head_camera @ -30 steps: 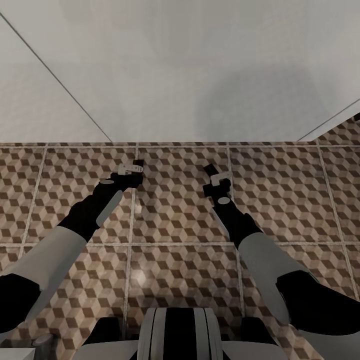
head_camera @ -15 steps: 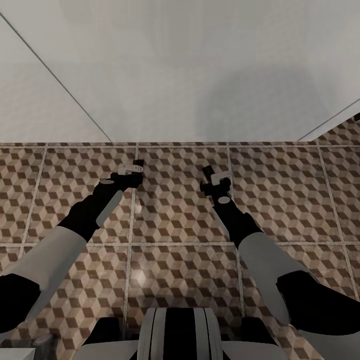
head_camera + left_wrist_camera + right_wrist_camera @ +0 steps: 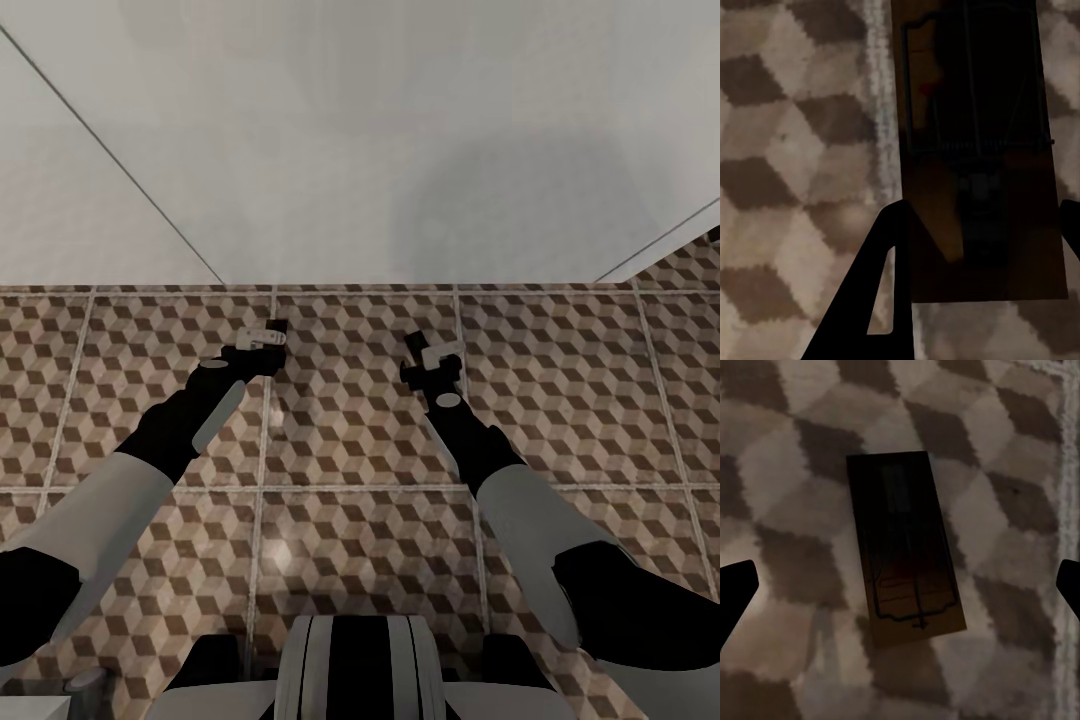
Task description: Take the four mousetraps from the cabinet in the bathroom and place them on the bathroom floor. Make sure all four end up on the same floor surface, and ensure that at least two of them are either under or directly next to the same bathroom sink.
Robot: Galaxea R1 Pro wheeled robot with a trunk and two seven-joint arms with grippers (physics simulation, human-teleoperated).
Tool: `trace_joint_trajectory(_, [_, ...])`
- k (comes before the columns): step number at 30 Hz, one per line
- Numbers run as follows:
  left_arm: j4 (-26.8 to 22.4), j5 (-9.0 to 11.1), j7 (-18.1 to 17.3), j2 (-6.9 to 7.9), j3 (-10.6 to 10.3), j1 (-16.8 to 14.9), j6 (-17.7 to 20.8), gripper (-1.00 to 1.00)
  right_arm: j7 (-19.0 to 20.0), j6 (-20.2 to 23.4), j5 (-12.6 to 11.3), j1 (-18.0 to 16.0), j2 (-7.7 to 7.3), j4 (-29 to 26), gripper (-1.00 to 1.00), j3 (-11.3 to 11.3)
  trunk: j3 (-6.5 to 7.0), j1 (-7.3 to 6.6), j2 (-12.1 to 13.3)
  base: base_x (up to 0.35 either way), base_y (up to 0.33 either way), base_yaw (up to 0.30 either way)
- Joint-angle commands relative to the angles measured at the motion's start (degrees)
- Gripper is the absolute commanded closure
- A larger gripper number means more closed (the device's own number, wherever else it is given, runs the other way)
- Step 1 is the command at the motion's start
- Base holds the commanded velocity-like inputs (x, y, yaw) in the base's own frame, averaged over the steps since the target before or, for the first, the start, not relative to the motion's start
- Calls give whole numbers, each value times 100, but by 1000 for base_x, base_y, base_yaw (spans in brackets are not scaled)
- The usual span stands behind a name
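Two mousetraps show, both brown boards with dark wire. One mousetrap (image 3: pixel 975 112), with a red spot, sits between the fingers of my left gripper (image 3: pixel 982 214), which touch both of its long edges just above the cube-pattern bathroom floor (image 3: pixel 360 440). The other mousetrap (image 3: pixel 904 540) lies flat on the tiles, centred under my right gripper (image 3: pixel 904 585), whose fingers (image 3: pixel 735 585) stand wide apart, clear of it. In the head view my left gripper (image 3: pixel 277 328) and right gripper (image 3: pixel 412 345) hang low over the floor, close to a wide white block (image 3: pixel 400 150). The cabinet is out of view.
The white block's lower edge (image 3: pixel 350 284) meets the tiles just beyond both grippers; no tap or basin shows on it. Floor continues past its right corner (image 3: pixel 695 265). My own base (image 3: pixel 360 665) fills the near edge.
My right gripper has opened and let go of its mousetrap. The left arm and its mousetrap have stayed put.
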Motion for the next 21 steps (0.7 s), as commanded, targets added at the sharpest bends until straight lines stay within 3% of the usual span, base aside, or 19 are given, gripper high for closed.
trace_joint_trajectory(1, [-10, 55, 60, 9, -28, -4, 16, 100, -37, 30, 56, -2, -1, -3, -100, 21, -3, -1, -1, 0, 0, 0])
trace_joint_trajectory(21, [-10, 55, 60, 9, -28, -4, 16, 100, -37, -35, 51, -2, -1, -10, -100, 21, -3, -1, -1, 0, 0, 0])
